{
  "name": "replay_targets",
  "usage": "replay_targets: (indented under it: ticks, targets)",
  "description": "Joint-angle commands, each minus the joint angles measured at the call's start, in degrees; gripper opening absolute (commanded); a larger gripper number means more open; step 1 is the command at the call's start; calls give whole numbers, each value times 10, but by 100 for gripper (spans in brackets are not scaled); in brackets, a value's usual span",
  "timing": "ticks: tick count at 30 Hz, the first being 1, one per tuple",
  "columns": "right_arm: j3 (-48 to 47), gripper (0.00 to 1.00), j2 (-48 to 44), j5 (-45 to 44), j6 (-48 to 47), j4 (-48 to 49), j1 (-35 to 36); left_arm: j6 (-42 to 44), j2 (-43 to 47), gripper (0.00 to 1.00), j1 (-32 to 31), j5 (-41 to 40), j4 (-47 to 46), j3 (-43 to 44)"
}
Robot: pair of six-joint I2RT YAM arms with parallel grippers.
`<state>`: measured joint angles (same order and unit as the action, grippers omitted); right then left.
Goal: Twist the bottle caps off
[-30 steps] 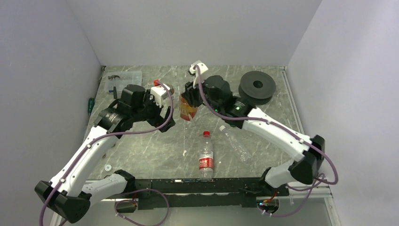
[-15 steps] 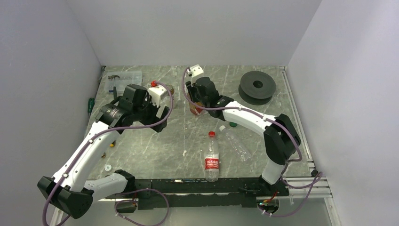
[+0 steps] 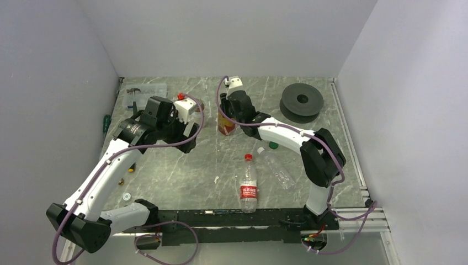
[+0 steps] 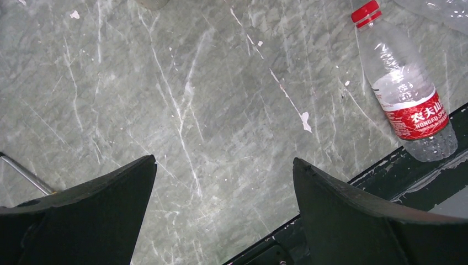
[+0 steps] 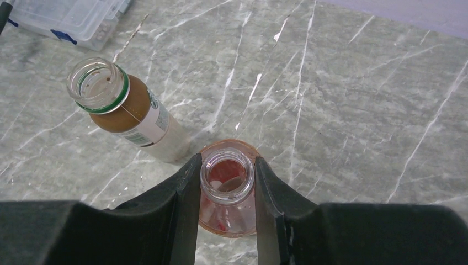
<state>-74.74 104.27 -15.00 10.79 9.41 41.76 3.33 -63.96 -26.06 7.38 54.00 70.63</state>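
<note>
My right gripper (image 5: 227,190) is shut on the neck of an uncapped clear bottle (image 5: 227,178) with a reddish-amber tint, which stands upright on the table (image 3: 225,126). A short brown-filled bottle (image 5: 132,113) with a green neck ring stands open beside it. My left gripper (image 4: 223,161) is open and empty over bare table (image 3: 185,138). A red-labelled bottle (image 3: 248,185) with a red cap (image 3: 248,157) lies near the front and also shows in the left wrist view (image 4: 411,96). A plain bottle (image 3: 277,167) lies to its right. A green cap (image 3: 272,146) lies loose.
A large black spool (image 3: 301,102) sits at the back right. A clear plastic box (image 3: 144,93) with a hammer is at the back left, and a green screwdriver (image 3: 105,122) lies by the left wall. A small white ring (image 3: 126,195) lies front left.
My right arm has stretched forward and lowered, still gripping the amber bottle, which uncovers the green cap. My left arm has drawn back a little to the left. The red-labelled bottle has shifted slightly right.
</note>
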Motion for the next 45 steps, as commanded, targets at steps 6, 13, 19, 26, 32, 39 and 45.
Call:
replay_targets:
  ticks: [6, 13, 19, 26, 32, 39, 45]
  targets:
    - [14, 55, -20, -9, 20, 24, -1, 0, -9, 99, 2, 20, 2, 36]
    - [7, 87, -51, -16, 19, 0, -1, 4, -10, 99, 2, 23, 5, 41]
    - [-1, 100, -109, -32, 50, -72, 0, 2, -9, 99, 2, 28, 10, 44]
    - [11, 100, -182, -38, 151, -292, 38, 0, 0, 99, 2, 32, 8, 48]
    - [62, 100, -204, -20, 225, -431, 107, 13, 51, 99, 2, 48, -41, 14]
    - [138, 100, -212, 17, 262, -429, 115, 5, 57, 99, 2, 62, -44, 3]
    - [152, 100, -158, 26, 269, -401, 117, 4, 58, 99, 2, 74, -45, 2]
